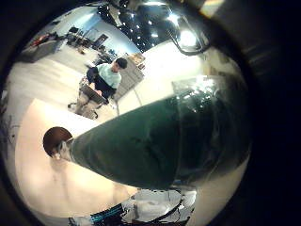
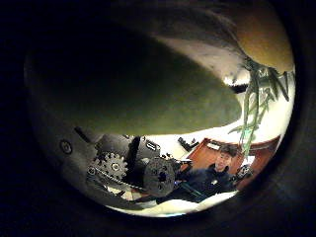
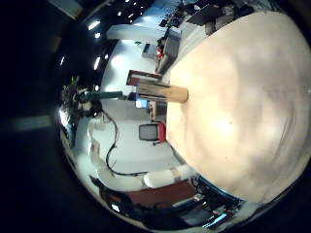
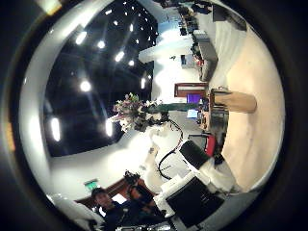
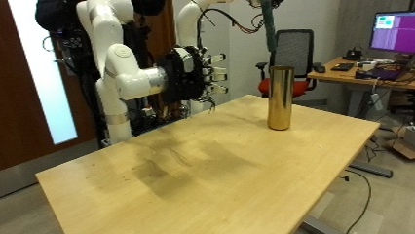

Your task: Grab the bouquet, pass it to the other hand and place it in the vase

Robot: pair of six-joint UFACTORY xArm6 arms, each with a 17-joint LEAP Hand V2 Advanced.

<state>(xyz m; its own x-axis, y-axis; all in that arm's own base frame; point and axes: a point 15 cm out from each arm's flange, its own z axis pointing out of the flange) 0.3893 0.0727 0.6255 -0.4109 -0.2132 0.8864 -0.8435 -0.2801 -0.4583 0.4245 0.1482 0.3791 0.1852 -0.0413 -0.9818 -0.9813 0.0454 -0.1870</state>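
The worktop [image 5: 195,166] carries only the gold vase [image 5: 279,97], upright near its far edge. The bouquet [image 1: 150,141] hangs above it, the dark green wrap tapering down toward the vase's mouth, lined up for lowering (the flowers show from both palms). The left robot hand [image 2: 128,173] seems curled round the wrap, which lies against its palm, though little of its fingers shows. The right robot hand [image 5: 198,73] hangs aside, fingers relaxed and empty, clear of the drop.
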